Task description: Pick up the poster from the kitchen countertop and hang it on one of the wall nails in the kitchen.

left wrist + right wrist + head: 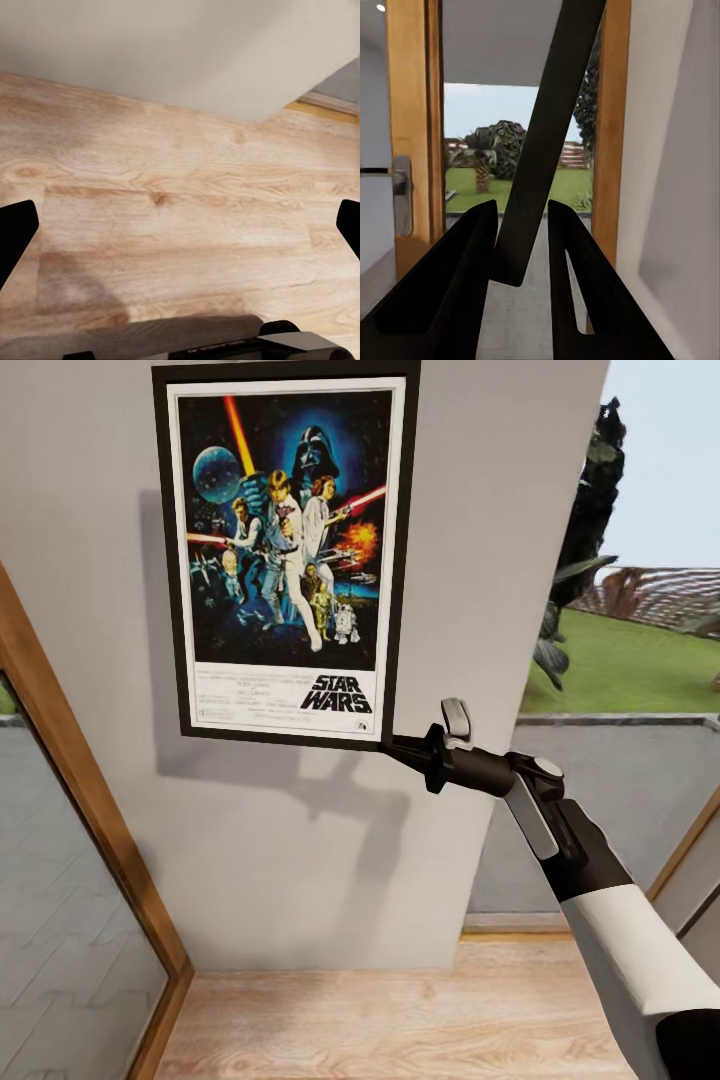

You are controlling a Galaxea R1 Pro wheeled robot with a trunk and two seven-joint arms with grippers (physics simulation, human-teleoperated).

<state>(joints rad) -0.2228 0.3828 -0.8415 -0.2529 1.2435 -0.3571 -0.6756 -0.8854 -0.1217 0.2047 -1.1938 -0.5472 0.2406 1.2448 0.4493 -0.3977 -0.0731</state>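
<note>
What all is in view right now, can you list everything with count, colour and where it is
poster: one, black frame, white border, colourful figures on dark blue; held just in front of the wall, lower right corner in the right gripper
wall: one, light grey; behind the poster
floor: one, light wood planks; below the wall
door frame: wooden, orange-brown; beside the wall, with a metal handle
garden: green lawn and dark trees; outside, past the wall's right edge
right gripper: one, black; shut on the poster's corner
right arm: one, white and black; reaching up from lower right
left gripper: one, black fingers spread; over the floor
</note>
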